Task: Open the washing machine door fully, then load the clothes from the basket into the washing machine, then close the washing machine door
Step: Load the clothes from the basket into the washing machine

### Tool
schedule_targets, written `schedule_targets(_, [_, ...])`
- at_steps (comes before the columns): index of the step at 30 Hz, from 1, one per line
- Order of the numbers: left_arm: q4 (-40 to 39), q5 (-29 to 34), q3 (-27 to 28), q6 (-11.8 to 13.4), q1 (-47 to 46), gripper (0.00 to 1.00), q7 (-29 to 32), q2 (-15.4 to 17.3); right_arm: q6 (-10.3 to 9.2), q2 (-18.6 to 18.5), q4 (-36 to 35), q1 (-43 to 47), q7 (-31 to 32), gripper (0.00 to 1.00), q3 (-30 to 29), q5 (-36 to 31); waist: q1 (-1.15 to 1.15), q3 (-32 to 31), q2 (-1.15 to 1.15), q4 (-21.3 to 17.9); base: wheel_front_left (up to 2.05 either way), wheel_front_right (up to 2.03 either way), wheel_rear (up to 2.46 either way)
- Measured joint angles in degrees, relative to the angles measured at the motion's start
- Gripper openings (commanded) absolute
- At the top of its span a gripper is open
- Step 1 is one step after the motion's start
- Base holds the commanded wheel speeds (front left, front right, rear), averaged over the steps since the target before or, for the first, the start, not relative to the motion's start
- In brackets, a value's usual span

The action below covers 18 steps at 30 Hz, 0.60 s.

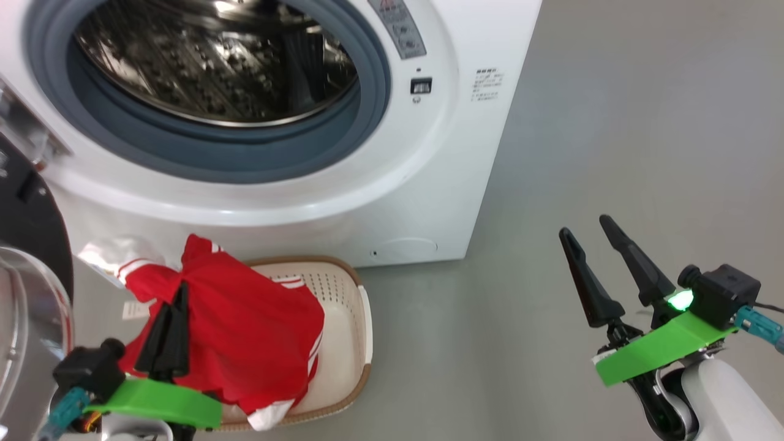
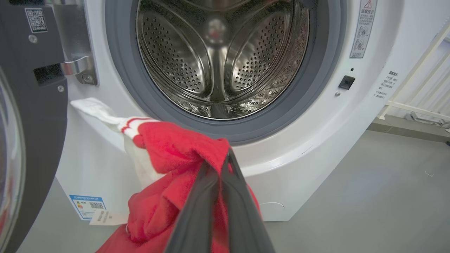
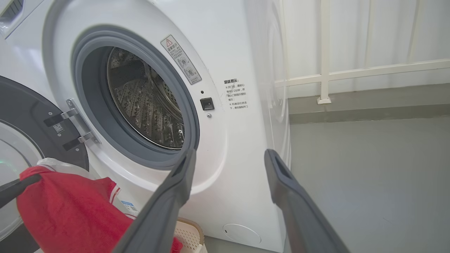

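The white washing machine (image 1: 429,184) stands with its steel drum (image 1: 214,61) open and empty. Its black washing machine door (image 1: 24,214) is swung out at the left. My left gripper (image 1: 182,288) is shut on the red clothes (image 1: 251,331), lifted above the cream basket (image 1: 352,318) below the drum mouth. In the left wrist view the clothes (image 2: 168,154) hang from my closed fingers (image 2: 211,211) just under the grey gasket (image 2: 246,130). My right gripper (image 1: 585,223) stands open over bare floor to the right of the machine, holding nothing.
Grey floor (image 1: 612,122) stretches to the right of the machine. A white railing (image 3: 351,73) runs behind it. The open door's glass bowl (image 1: 30,318) bulges close beside my left arm. A white tag (image 2: 105,218) dangles from the garment.
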Motion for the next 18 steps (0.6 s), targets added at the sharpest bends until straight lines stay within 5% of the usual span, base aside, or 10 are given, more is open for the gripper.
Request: schedule_targets(18, [-14.28,1.82,-1.54,2.5,7.64,0.0,1.12,0.3,0.0,-0.47,-0.31,3.45,0.0,1.0,-1.55,-0.05,0.0,-5.44,0.0,-0.19,0.0,0.0,0.0])
